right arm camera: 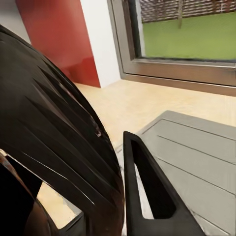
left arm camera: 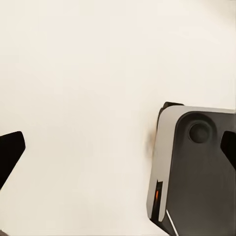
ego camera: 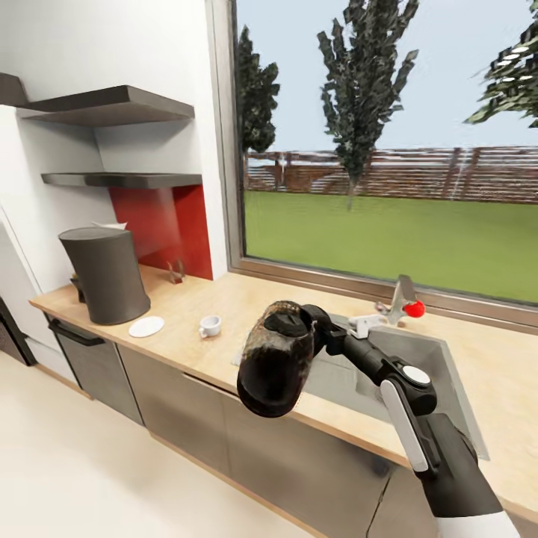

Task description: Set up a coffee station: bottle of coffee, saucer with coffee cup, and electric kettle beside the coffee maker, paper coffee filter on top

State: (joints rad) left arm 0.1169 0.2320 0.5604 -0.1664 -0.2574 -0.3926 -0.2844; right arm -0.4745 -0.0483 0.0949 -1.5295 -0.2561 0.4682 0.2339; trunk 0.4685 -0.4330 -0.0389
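The right gripper (ego camera: pixel 299 332) is clamped around the handle of the electric kettle, a dark, ribbed pot with a black lid, held out in the air in front of the countertop (ego camera: pixel 246 299) at the near corner of the sink (ego camera: pixel 418 373). In the right wrist view the kettle (right arm camera: pixel 54 142) bulks large beside one black finger (right arm camera: pixel 147 191), with the grey sink drainer (right arm camera: pixel 196 147) and the pale wood counter (right arm camera: pixel 128 103) beyond.

Taking the coffee maker (ego camera: pixel 106 273) as the mark: it stands upright on the countertop at the far left end, a tall dark grey body under the lower of two wall shelves (ego camera: pixel 123 179). Something pale, perhaps the paper filter, peeks over its top rim, but I cannot make it out clearly. The white saucer (ego camera: pixel 146 326) lies just beside its base, toward the sink. The white coffee cup (ego camera: pixel 210 326) sits on the bare counter a little further along the same way, apart from the saucer and not on it. A small dark holder (ego camera: pixel 177 272) stands behind, against the red wall panel (ego camera: pixel 168 228). The carried kettle is well apart from the coffee maker, off beyond the cup.

Past the sink, a tap with a red knob (ego camera: pixel 413 308) sits under the big window (ego camera: pixel 388 142).

The left wrist view looks down at pale floor (left arm camera: pixel 78 98) and a part of the robot's grey base (left arm camera: pixel 196 172); the left gripper's dark fingertips (left arm camera: pixel 10 152) sit at opposite edges of that picture, spread wide apart with nothing between them
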